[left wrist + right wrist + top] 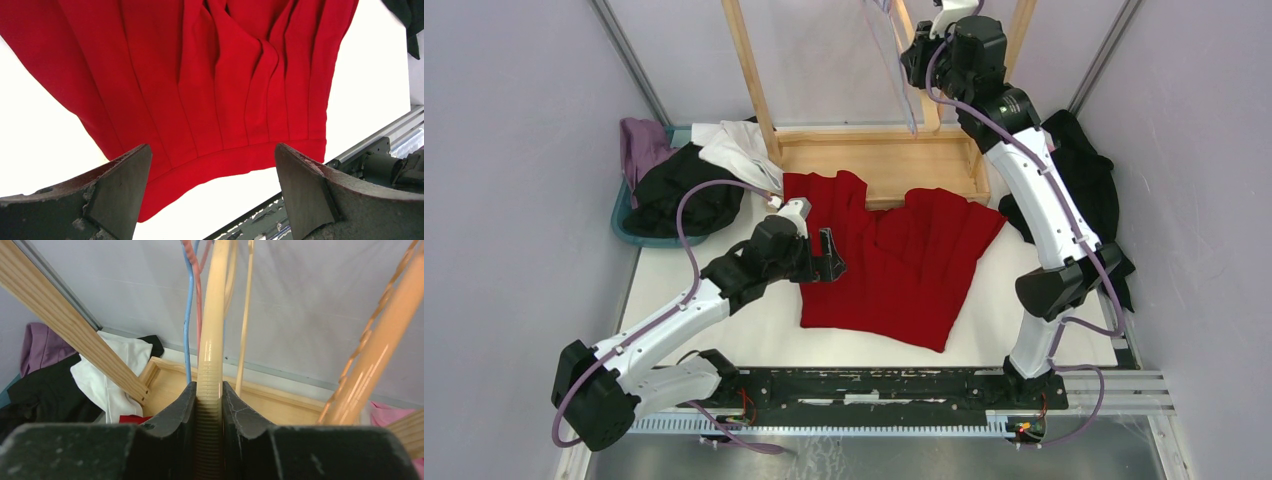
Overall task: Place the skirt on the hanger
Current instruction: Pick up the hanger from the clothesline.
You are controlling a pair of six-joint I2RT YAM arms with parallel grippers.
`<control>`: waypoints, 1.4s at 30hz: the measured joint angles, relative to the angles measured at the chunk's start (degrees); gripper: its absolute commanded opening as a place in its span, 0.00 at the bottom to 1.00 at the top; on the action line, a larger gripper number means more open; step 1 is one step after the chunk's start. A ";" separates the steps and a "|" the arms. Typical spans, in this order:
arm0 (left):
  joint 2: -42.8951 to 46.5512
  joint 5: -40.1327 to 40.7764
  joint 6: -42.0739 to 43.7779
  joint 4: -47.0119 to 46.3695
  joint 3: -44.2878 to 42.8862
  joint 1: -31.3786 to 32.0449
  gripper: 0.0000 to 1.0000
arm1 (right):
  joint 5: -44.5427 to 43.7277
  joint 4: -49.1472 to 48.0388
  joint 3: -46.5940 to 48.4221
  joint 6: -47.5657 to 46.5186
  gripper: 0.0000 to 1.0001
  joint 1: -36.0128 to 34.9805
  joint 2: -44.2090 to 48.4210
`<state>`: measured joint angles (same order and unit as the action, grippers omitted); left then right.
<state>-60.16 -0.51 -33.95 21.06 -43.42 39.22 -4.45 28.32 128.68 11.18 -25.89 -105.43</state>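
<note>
Nearest you, your left gripper (829, 258) hangs over the left part of the red skirt (894, 270), its jaws spread wide apart with nothing between them. In the left wrist view the fingers (115, 185) frame the skirt's (225, 75) hemmed edge and pleats from above. The skirt lies spread flat in the middle of the white tabletop (724, 330), one end reaching to the base of the wooden rack (879, 165) at the far edge. A black garment (1084, 170) is heaped along the right edge. In the far-left corner sits a teal basket (624, 225) piled with black, purple and white clothes. Farthest off, your right gripper (911, 68) is raised high at the rack. The right wrist view shows its jaws pressed together on the ribbed stretch of a cream hanger (212, 340), which runs upright between the fingers (175, 420). Blue and pink wire hangers (189, 315) hang just behind it.
</note>
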 measured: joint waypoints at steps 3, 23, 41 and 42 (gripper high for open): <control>0.17 0.02 0.00 0.04 0.02 0.00 0.99 | -0.74 -0.09 0.00 -0.42 0.02 0.00 0.00; 0.59 0.02 -0.02 0.09 0.11 0.00 0.99 | -5.14 -17.64 -17.84 -1.22 0.01 -0.26 12.55; 3.17 0.48 -0.02 2.60 0.11 0.00 0.99 | 4.02 -7.32 -35.32 1.64 0.01 -0.26 35.23; 3.19 0.48 -0.02 2.75 0.11 0.00 0.99 | 4.68 -6.27 -36.41 1.88 0.01 -0.26 36.68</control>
<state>-56.97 -0.03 -33.98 23.81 -43.31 39.22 0.23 22.04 92.27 13.06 -26.15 -68.75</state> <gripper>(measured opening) 0.989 0.235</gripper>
